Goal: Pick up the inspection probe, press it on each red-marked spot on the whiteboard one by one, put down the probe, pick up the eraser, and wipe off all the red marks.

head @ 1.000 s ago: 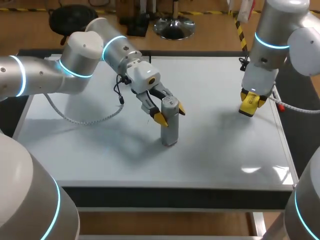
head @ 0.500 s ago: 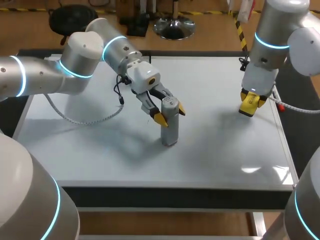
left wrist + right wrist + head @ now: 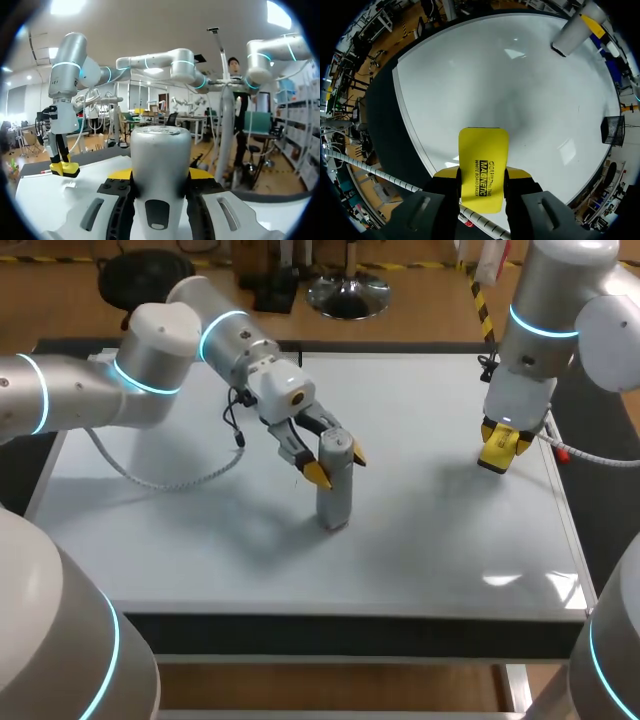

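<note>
The inspection probe [image 3: 333, 502], a silver cylinder, stands upright on the whiteboard [image 3: 430, 540] near its middle. My left gripper [image 3: 336, 462] is shut on its upper part, one yellow tip on each side. In the left wrist view the probe [image 3: 160, 165] fills the gap in the left gripper [image 3: 160, 174]. My right gripper [image 3: 500, 440] hangs over the board's right side, shut on the yellow eraser [image 3: 494, 462]. From the right wrist the eraser [image 3: 483, 167] sticks out of the right gripper [image 3: 482, 175], with the probe [image 3: 572, 32] far ahead. No red marks show on the board.
A grey cable [image 3: 170, 480] from my left arm lies looped on the board's left part. A white cable from my right arm [image 3: 565, 452] runs across the board's right edge. The board's dark frame [image 3: 330, 630] borders the front.
My left arm has shifted slightly left, taking the probe with it. The right arm and eraser have stayed put.
</note>
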You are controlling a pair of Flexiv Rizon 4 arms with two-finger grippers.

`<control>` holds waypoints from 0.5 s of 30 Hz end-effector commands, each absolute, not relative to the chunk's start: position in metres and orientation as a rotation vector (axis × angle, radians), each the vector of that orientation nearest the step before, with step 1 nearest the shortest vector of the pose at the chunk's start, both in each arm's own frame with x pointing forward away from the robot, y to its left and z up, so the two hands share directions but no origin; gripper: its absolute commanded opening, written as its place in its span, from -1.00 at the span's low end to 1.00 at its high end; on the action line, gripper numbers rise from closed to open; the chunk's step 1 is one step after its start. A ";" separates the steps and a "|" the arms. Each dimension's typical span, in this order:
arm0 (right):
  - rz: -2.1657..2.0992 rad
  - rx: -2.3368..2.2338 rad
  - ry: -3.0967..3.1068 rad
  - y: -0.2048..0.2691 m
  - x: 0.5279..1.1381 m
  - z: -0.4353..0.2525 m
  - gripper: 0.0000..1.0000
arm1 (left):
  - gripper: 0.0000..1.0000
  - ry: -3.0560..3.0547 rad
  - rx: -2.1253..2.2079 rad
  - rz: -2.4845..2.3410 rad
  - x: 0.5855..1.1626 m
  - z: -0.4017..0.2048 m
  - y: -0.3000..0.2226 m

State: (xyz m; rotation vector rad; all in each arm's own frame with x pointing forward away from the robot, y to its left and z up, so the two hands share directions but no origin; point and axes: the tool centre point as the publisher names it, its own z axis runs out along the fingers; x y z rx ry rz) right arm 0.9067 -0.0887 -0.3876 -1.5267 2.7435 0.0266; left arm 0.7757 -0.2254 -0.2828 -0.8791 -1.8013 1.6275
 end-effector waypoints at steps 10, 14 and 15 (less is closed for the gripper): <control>0.022 -1.530 2.743 -0.089 0.907 -0.388 -1.00 | -1.00 -1.863 -0.903 1.638 0.818 -0.245 -0.172; 0.022 -1.530 2.743 -0.089 0.907 -0.388 -1.00 | -1.00 -1.869 -0.901 1.653 0.830 -0.238 -0.154; 0.022 -1.530 2.743 -0.089 0.907 -0.388 -1.00 | -1.00 -1.877 -0.900 1.652 0.833 -0.236 -0.149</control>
